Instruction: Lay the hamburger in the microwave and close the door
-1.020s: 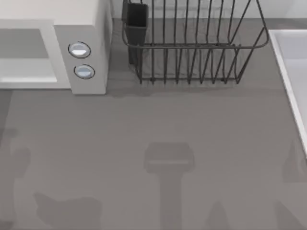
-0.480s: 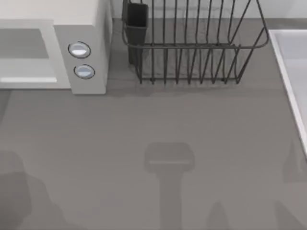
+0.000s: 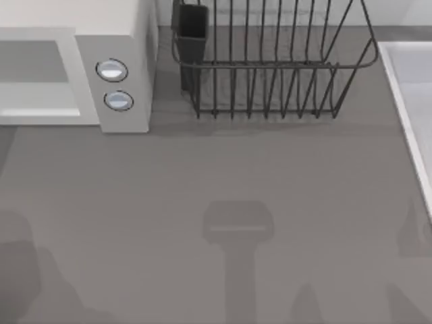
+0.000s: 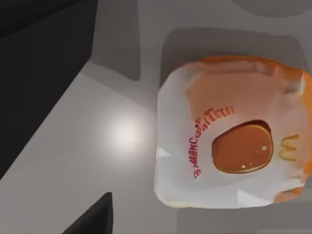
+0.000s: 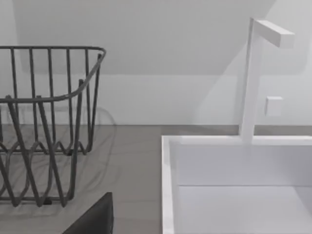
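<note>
Hamburger in a white wrapper, printed with red lettering, a yellow logo and a picture of an orange-brown bun, lying flat on a pale grey surface directly below my left wrist camera. It is close to my left gripper, of which I see a dark part at the frame edge. That part and the wrapper are apart, not touching. Whether this gripper is open or closed I cannot tell. A large dark shape stands to the left of the hamburger, and I cannot tell what it is.

Top view: microwave at the far left of the table, with a light grey control panel bearing two round knobs. Its open front, white-framed with the grey inside showing, lies beside the panel; the door is swung open, out of this view. A dark wire dish rack stands just beside the microwave, with a dark cup at its left end. A white sink runs along the right edge. Soft shadows fall on the near part of the table.

Right wrist view: my right gripper is parked, facing the dish rack and the sink with its white tap. Its state I cannot tell either.
</note>
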Motion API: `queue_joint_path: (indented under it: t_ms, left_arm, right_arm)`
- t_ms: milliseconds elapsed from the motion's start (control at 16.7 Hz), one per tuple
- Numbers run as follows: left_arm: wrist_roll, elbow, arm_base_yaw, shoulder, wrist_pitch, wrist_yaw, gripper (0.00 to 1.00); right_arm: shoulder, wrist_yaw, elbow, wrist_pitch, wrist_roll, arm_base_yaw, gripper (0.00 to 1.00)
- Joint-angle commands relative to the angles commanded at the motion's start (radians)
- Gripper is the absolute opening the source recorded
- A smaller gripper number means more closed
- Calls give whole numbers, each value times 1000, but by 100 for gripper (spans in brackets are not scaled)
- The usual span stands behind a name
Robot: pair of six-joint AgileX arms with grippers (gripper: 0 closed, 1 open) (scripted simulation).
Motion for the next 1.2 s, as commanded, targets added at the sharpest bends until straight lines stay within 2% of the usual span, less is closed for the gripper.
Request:
queue_joint_path:
  t_ms: [480, 780, 1200]
  left_arm:
    - [7, -153, 6, 160, 317, 0, 100]
    - [8, -167, 7, 174, 342, 0, 100]
    - [8, -167, 7, 174, 342, 0, 47]
  right_arm:
    - [0, 0, 0, 0, 0, 0, 100]
    - [0, 0, 0, 0, 0, 0, 100]
    - [0, 0, 0, 0, 0, 0, 100]
